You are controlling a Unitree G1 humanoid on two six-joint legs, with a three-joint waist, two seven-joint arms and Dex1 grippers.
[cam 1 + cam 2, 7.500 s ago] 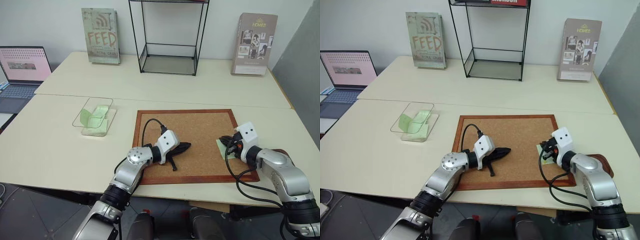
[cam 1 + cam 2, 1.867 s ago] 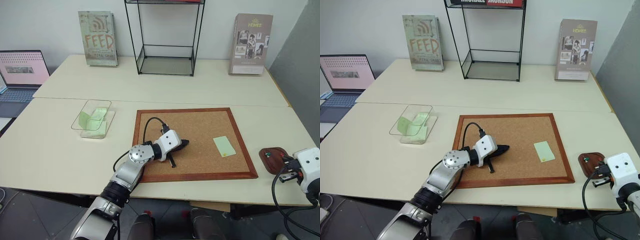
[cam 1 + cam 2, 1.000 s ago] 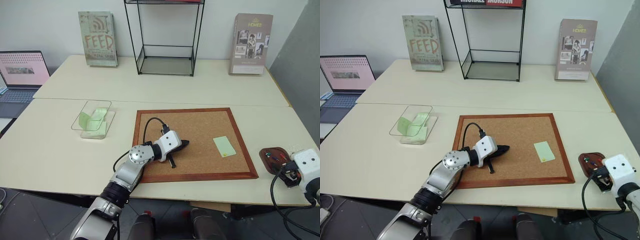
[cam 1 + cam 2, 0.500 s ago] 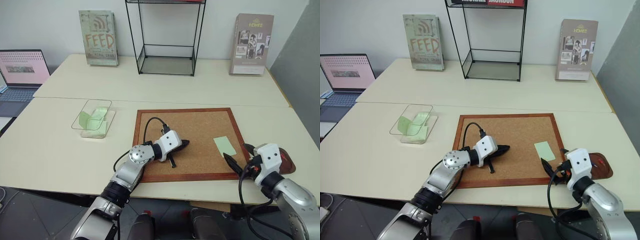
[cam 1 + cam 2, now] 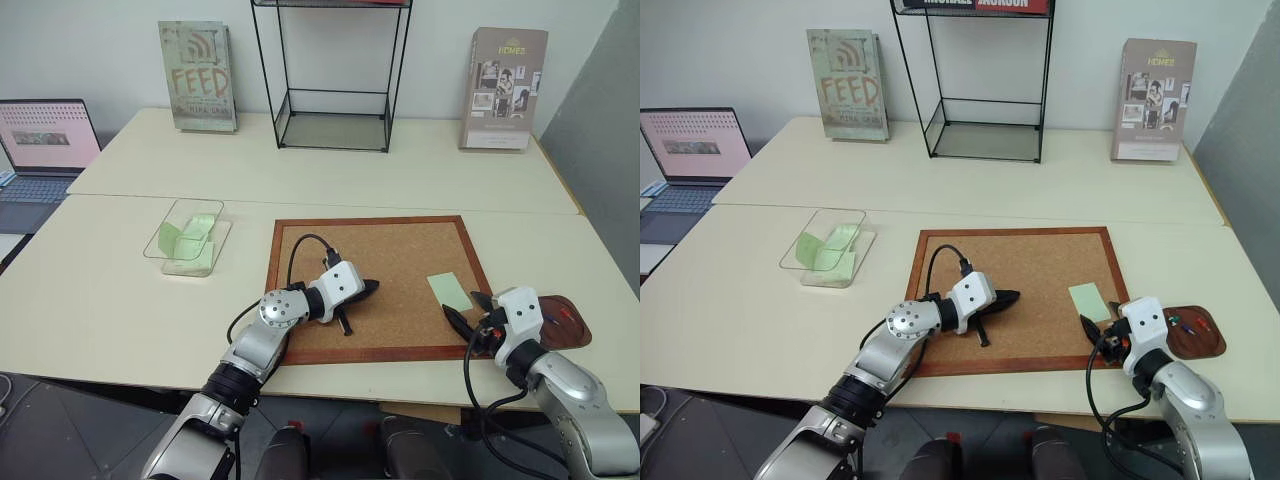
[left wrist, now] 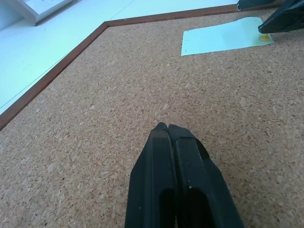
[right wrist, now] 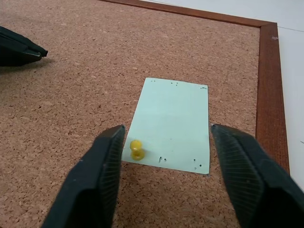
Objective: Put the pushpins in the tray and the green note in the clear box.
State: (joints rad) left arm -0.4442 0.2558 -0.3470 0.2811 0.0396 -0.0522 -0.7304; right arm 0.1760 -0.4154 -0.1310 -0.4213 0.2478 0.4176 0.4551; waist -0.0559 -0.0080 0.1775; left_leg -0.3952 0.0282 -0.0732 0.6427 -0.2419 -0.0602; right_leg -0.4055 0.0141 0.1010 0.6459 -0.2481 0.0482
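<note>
I've got the right gripper (image 7: 164, 183) parked at the near edge of the green note (image 7: 173, 122), fingers apart w/ nothing between them. The note lies flat on the cork board (image 5: 400, 260) near its right rim, long axis running away from me, more or less in line w/ the gripper's reach. One yellow pin (image 7: 136, 149) is stuck in the note's near corner, on the side toward my left arm. It sits just inside one finger (image 7: 102, 183), not centred in the gap. That's the relation the next move hangs on: the pin is straight ahead and very near, but off to one side of the opening, so I'd judge a small sideways shift is needed before closing.

The left gripper (image 6: 167, 130) rests mid-board w/ fingers pressed together, empty, well apart from the note. So the right arm is clearly the nearer one for this pin.

The brown tray (image 5: 1195, 338) sits on the bench (image 5: 130, 290) just beside the board's right edge, w/ a few tiny coloured pins already in it, as far as I can tell. The clear box (image 5: 188, 236) is way over on the left of the bench, w/ green slips inside. My read: the pin goes first, then the note.
</note>
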